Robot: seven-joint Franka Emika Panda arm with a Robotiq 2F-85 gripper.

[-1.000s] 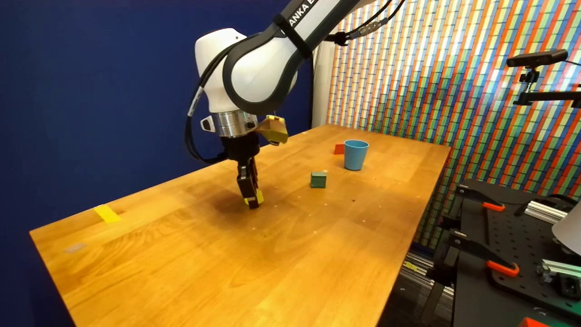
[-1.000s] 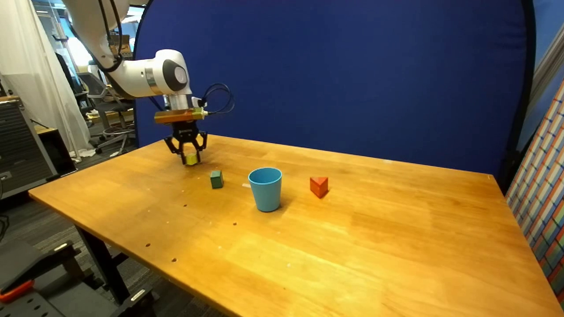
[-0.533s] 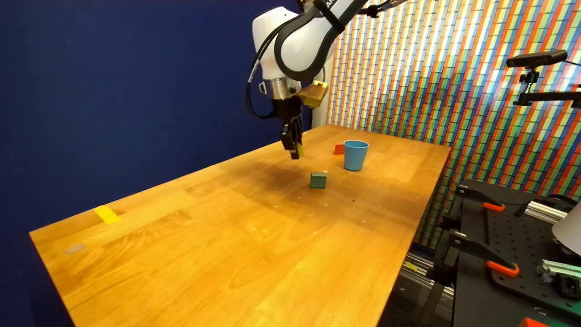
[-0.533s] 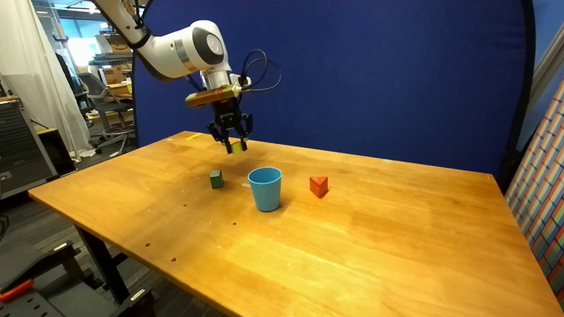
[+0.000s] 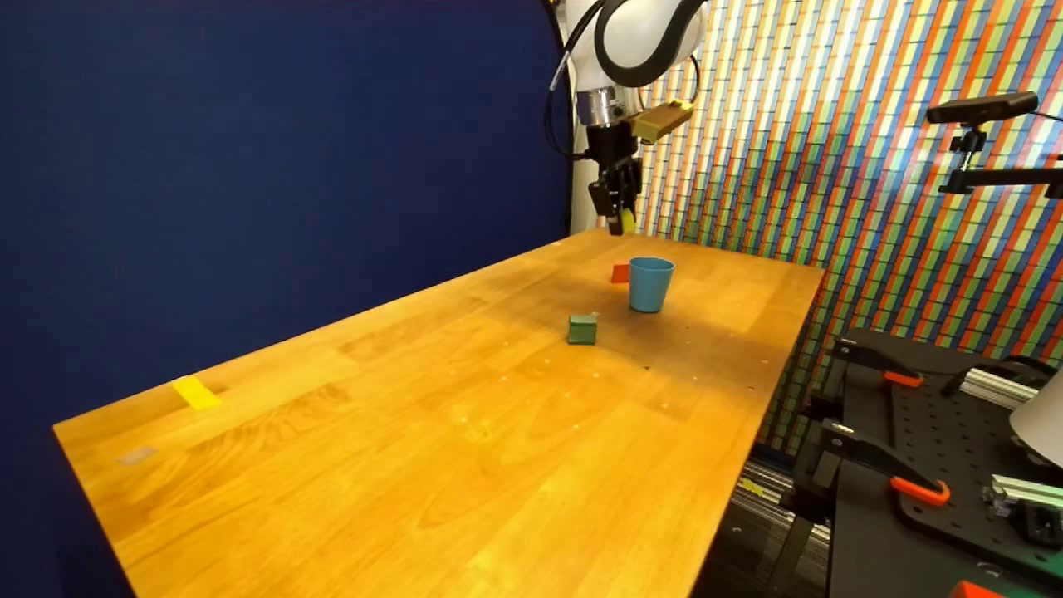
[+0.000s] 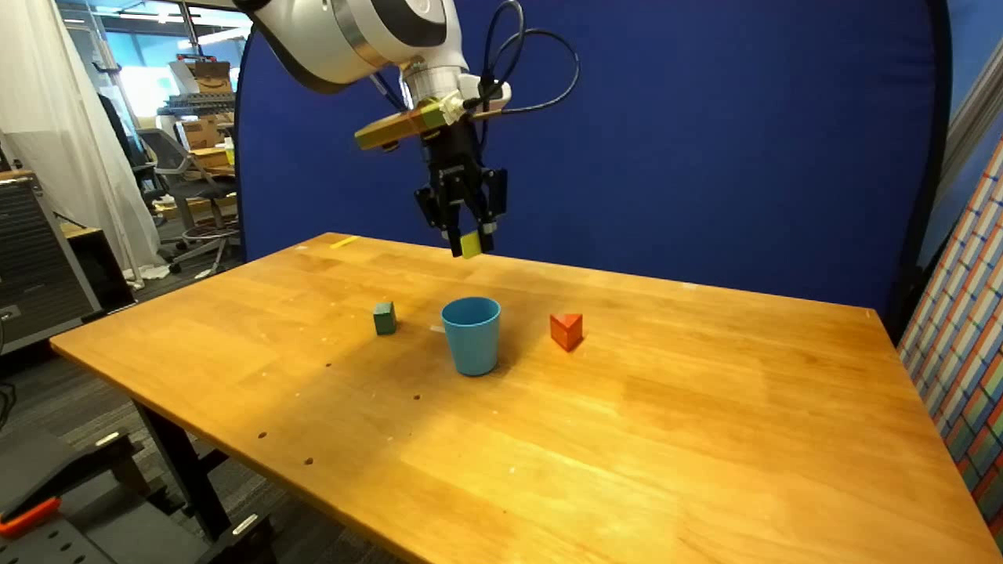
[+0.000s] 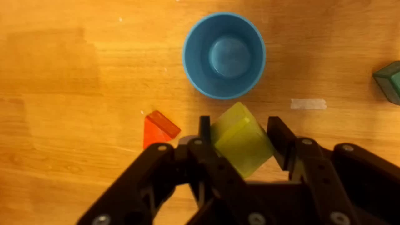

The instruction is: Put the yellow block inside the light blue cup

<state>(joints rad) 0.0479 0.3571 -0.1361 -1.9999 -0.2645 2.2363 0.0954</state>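
Observation:
The yellow block [image 7: 243,145] is a bright yellow cube held in the air, turned cornerwise between the fingers. My gripper [image 7: 238,132] is shut on it. In both exterior views the block [image 5: 629,221] [image 6: 470,245] hangs at the gripper's fingertips [image 6: 472,241], well above the table. The light blue cup [image 6: 475,348] stands upright on the table; it also shows in an exterior view [image 5: 649,286]. In the wrist view the cup [image 7: 197,67] is open and empty, just beyond the block. The gripper is above and to the back-wall side of the cup, not over its mouth.
A red triangular block [image 6: 566,331] lies near the cup; it shows beside the left finger in the wrist view [image 7: 157,128]. A small green cube [image 6: 385,319] sits on the cup's other side. The wooden table [image 6: 666,439] has a blue backdrop [image 6: 666,141] behind it.
The gripper has lifted the yellow block off the table and carried it up and across, past the green cube towards the cup. The cup, red block and green cube have not moved.

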